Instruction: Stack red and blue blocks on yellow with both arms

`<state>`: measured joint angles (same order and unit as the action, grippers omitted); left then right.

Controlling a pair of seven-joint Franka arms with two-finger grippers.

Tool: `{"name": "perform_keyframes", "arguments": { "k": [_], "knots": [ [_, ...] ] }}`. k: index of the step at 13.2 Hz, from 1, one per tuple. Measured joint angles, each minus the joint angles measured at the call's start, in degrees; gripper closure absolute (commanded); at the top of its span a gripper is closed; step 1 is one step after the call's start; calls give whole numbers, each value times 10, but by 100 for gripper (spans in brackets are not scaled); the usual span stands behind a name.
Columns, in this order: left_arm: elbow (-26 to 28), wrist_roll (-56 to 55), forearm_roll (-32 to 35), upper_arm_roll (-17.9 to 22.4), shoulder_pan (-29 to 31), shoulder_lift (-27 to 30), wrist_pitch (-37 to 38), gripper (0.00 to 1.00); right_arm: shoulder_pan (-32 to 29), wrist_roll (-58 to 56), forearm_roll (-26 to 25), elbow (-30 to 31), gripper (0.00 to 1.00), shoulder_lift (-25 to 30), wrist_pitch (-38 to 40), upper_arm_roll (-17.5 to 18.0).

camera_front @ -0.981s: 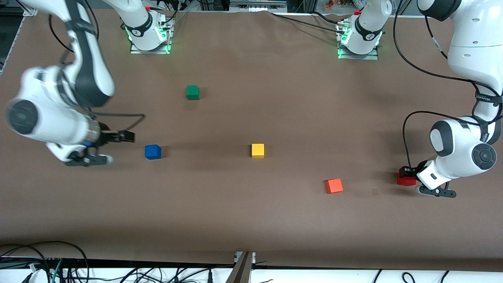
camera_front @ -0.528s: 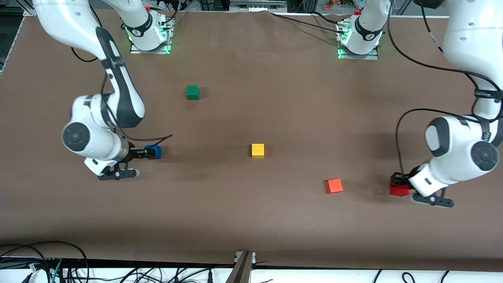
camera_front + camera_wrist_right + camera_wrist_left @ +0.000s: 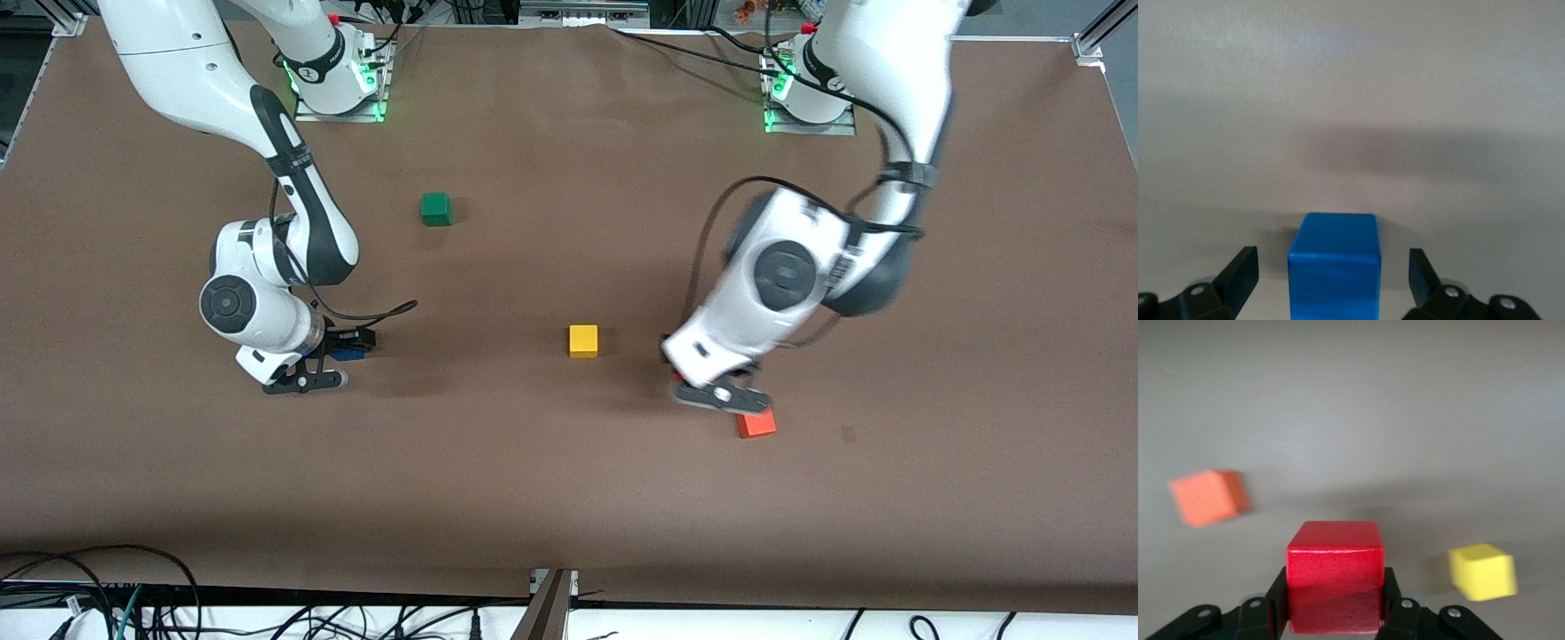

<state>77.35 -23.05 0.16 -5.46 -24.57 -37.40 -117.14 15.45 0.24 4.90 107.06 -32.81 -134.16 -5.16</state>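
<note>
The red block (image 3: 1335,583) is gripped between the shut fingers of my left gripper (image 3: 1335,588) and held above the table. In the front view the left gripper (image 3: 676,363) is between the yellow cube (image 3: 583,340) and the orange cube, and its hand hides nearly all of the red block. The yellow cube also shows in the left wrist view (image 3: 1481,571). The blue block (image 3: 1333,267) sits on the table between the open fingers of my right gripper (image 3: 1333,275), with a gap on each side. In the front view the right gripper (image 3: 356,343) is low around the blue block (image 3: 347,354).
An orange cube (image 3: 757,424) lies partly under the left hand, nearer to the front camera than the yellow cube; it also shows in the left wrist view (image 3: 1208,497). A green cube (image 3: 436,209) sits farther from the front camera, toward the right arm's end.
The left arm has carried the red block from its end of the table to beside the yellow cube. The right gripper has moved in and now straddles the blue block.
</note>
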Motion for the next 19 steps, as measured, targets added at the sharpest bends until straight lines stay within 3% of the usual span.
{"name": "perform_keyframes", "arguments": {
  "k": [1,2,5,7,12,15,19],
  "knots": [
    [-12,-37,0,1,-30,-13,0,100,0,0,0,8,4,1,-4,0],
    [-25,-59,0,2,-52,-27,-1,100,0,0,0,14,14,3,-5,0],
    [-62,-110,0,3,-92,-72,-1,100,0,0,0,22,71,14,1,0],
    [-76,-130,0,4,-109,-93,-2,100,-1,0,0,24,91,23,11,-1],
    [-82,-158,0,6,-121,-111,-1,100,-3,0,0,1,92,41,54,-4],
    [-82,-168,0,7,-121,-114,0,100,-3,0,0,-101,92,58,176,-4],
    [-82,-172,0,7,-122,-122,1,100,-1,0,1,-206,90,63,269,1]
  ]
}}
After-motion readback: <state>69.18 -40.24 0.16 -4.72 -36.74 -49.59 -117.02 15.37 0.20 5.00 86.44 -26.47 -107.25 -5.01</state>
